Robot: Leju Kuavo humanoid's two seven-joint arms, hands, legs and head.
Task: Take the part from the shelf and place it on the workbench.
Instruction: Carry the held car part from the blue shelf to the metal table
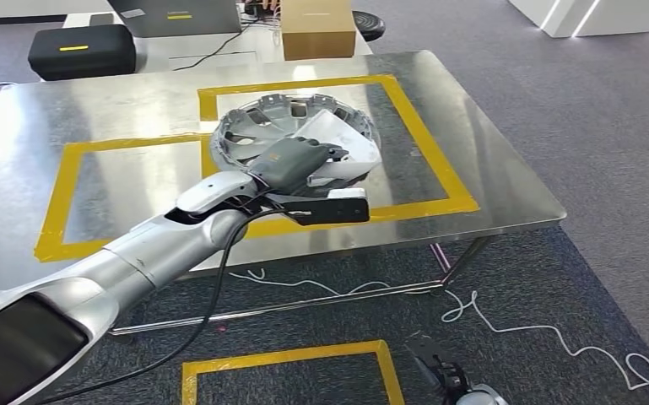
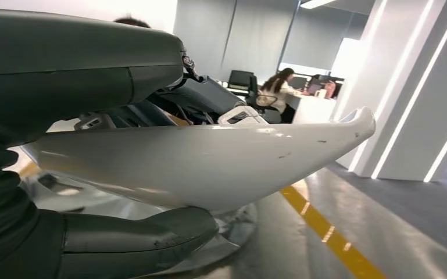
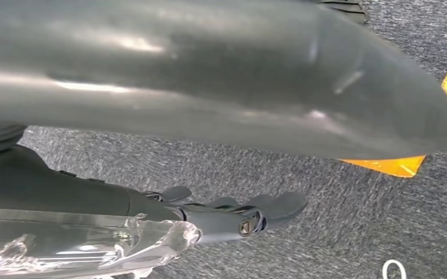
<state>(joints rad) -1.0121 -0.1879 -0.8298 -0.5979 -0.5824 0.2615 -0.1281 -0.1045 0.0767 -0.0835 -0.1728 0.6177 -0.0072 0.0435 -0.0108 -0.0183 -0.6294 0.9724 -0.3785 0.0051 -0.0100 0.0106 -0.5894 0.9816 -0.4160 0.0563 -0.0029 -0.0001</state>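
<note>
The white part lies over the silver wheel cover on the steel workbench, inside its yellow tape rectangle. The left hand grips the part; the right hand hangs over carpet beside the workbench, fingers apart, holding nothing

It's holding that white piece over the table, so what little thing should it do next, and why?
Probably move it left, off the wheel cover, still held. The left hand holds the white part over the silver wheel cover, inside the yellow-taped square on the workbench. The left wrist view shows the part just above that cover, so it should go to the free taped area on the left first.
</note>
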